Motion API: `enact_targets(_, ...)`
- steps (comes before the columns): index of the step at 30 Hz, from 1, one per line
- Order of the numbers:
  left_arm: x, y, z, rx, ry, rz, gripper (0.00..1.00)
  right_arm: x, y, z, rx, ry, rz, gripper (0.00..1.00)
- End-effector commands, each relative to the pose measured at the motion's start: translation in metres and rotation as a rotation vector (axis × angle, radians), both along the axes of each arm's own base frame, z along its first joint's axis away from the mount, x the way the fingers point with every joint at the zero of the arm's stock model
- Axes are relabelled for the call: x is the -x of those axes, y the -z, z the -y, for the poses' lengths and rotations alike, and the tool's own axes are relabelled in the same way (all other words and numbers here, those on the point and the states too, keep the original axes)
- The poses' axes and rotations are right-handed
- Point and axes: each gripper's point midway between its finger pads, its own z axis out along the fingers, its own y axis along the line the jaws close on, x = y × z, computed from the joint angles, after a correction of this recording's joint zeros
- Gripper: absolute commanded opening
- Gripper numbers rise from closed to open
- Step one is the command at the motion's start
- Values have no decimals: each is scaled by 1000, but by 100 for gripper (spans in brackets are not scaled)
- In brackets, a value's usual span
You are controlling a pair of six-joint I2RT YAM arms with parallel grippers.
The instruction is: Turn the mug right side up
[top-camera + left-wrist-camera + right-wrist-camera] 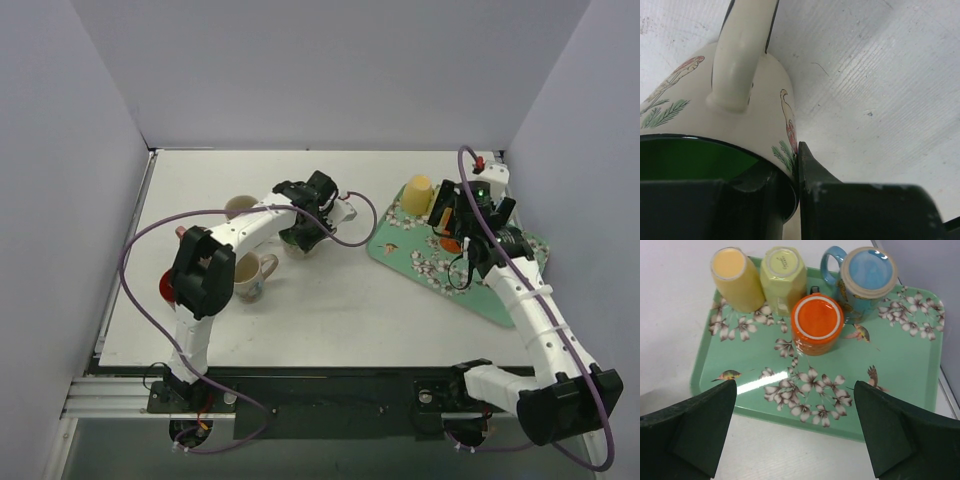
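Left pincer [785, 167] is nearly shut, pinching the cream mug [740, 115] by its rim, 1 finger inside the green interior, 1 outside. That mug is at 9 o'clock of the tray [900, 365]. Right pincer [794, 390] gapes wide, holding nothing, above the tray, with an upside-down orange mug [817, 320] at its 7 o'clock.

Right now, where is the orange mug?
In the right wrist view the orange mug stands upside down on the green tray, on the table's right side, between the pale yellow cup and the blue mug.
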Motion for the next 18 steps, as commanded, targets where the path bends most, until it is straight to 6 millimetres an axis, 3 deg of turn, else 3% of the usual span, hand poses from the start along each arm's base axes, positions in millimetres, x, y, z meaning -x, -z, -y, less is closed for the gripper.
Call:
enact_targets(1,-18,-29,15,74,59,57,13,-12,10,24,-25,48,-82,97)
enact_targets(3,-20,-35,14,91,46,57,41,-20,14,38,-31,87,-106,97)
enact_targets(4,-22,-39,14,98,39,69,47,-21,14,51,-33,117,-110,97)
enact_targets(5,-23,-47,13,105,37,88,61,-29,14,54,-35,111,-122,96)
enact_targets(7,-23,-64,13,129,38,120,75,-42,11,76,-16,146,-135,96)
enact_targets(8,-23,-72,13,136,37,133,77,-42,14,88,-8,167,-161,96)
enact_targets(10,-20,-93,12,168,42,164,78,-66,10,106,48,150,-219,95)
enact_targets(11,-17,-109,11,190,47,192,78,-71,11,109,63,135,-242,94)
enact_targets(15,-5,-143,7,249,74,240,79,-111,18,117,203,-33,-371,92)
enact_targets(18,6,-153,0,269,79,248,79,-137,32,119,293,-197,-457,88)
